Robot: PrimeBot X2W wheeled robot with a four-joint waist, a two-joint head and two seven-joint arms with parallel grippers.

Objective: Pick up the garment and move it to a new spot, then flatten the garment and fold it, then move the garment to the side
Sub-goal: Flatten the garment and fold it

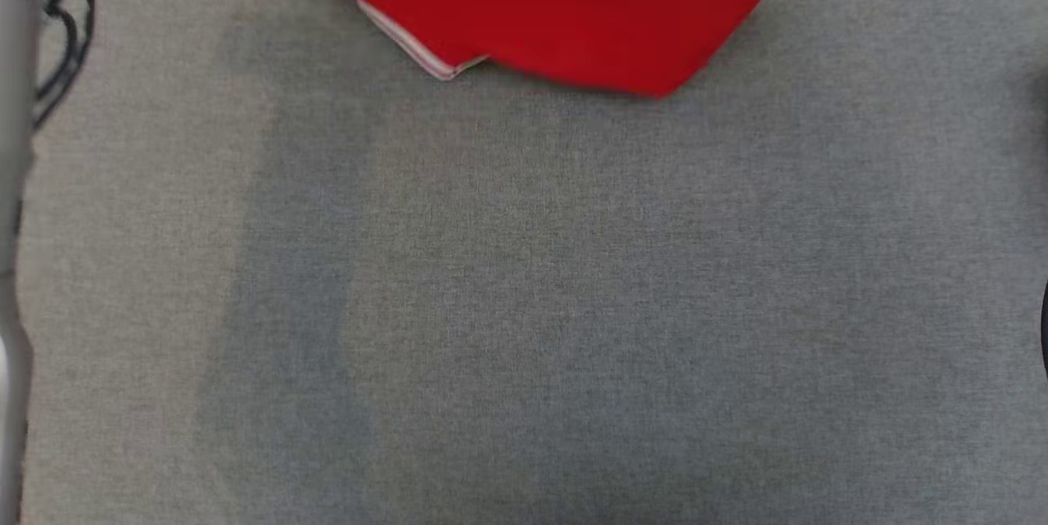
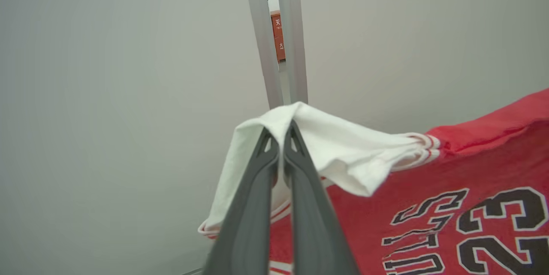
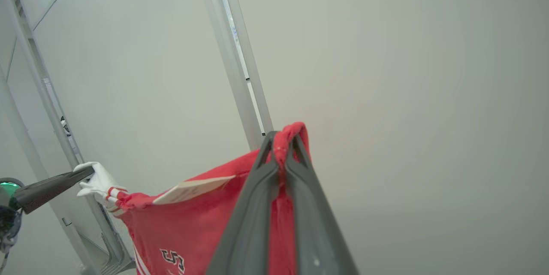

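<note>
Red jersey (image 1: 573, 9) hangs between the two arms above the grey table (image 1: 524, 304). Its lower hem shows at the top of the head view, and whether it touches the table cannot be told. The left fingers (image 2: 251, 210) are pressed together on the white sleeve (image 2: 326, 146), which drapes over their tips. The right fingers (image 3: 251, 215) are clamped on a bunched red fold at the other upper edge. The cloth looks light, thin and limp: it sags between the grips, creases freely and has no stiffness, so it will likely trail and swing behind any move. The soundest holds appear to be seamed edges (sleeve cuffs, shoulders, hem corners), taken wide apart so the body hangs flat and lays down smooth. A shallow pinch on a single layer may slip.
</note>
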